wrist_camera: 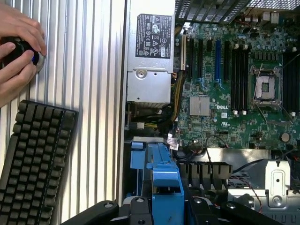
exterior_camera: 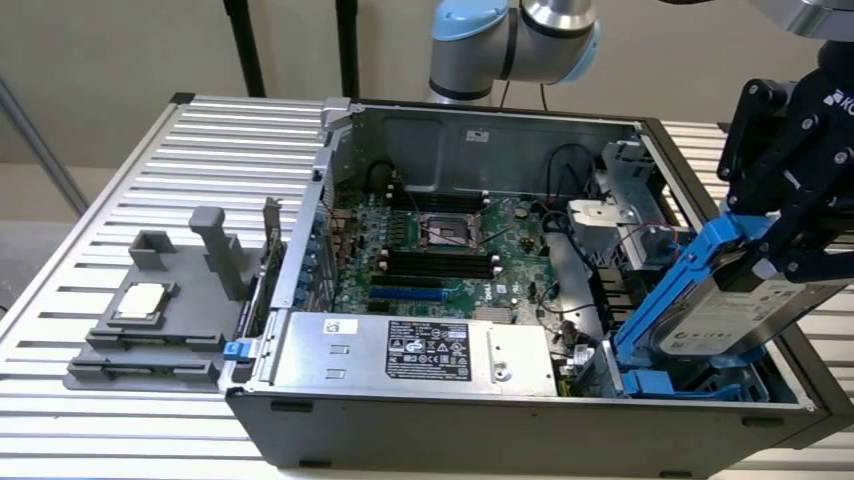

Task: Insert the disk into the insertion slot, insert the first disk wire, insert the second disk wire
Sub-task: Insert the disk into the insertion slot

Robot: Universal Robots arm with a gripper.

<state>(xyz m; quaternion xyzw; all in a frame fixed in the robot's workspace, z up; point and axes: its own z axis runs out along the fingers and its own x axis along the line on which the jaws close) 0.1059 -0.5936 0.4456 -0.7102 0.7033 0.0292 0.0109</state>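
I have the pincer (exterior_camera: 785, 250) clamped on the disk (exterior_camera: 727, 320), which hangs tilted with its lower end at the slot (exterior_camera: 661, 384) mouth. The power supply (exterior_camera: 414, 350) sits just beside, with cables (exterior_camera: 577, 348) between them.

I hold my gripper (exterior_camera: 781, 255) at the exterior view's right, fingers (exterior_camera: 814, 245) clamped on the disk (exterior_camera: 727, 320).

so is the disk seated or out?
Not seated: the disk is tilted, lower end at the insertion slot, upper end held above the computer case by the gripper.
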